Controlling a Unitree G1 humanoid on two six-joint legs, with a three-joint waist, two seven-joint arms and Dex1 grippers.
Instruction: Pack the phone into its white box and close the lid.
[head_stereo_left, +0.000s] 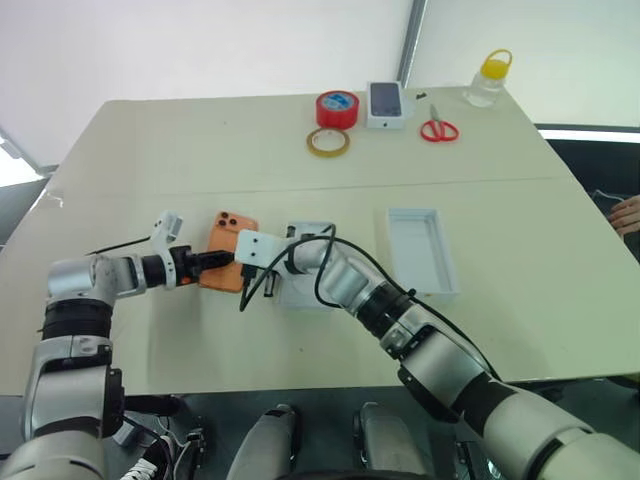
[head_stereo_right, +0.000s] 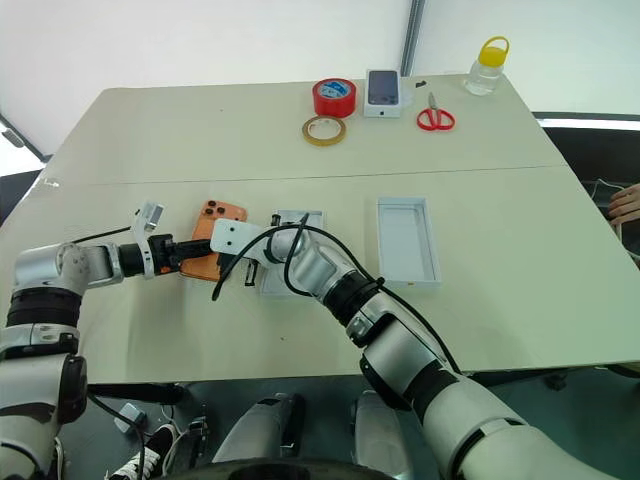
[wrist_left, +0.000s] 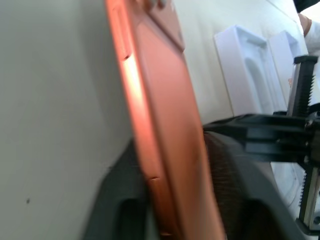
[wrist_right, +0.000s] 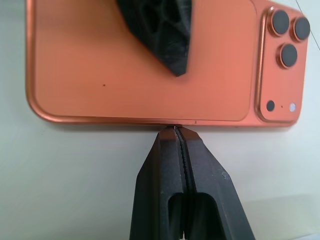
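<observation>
Two grippers at the orange phone (head_stereo_left: 228, 250) on the table (head_stereo_left: 200, 160), left gripper (head_stereo_left: 212, 262) closing on the phone between its fingers, right gripper (wrist_right: 176, 129) pressed shut, tips touching the phone's long edge, white box (head_stereo_left: 421, 250) lying open, well apart to the right

The phone (wrist_right: 125, 65) has a smooth orange back that looks like soft matt metal, with a shiny edge. The claw (wrist_right: 176, 131) fingers are black plastic with tiny ridges. The tabletop (head_stereo_left: 200, 140) is smooth, dull beige.
</observation>
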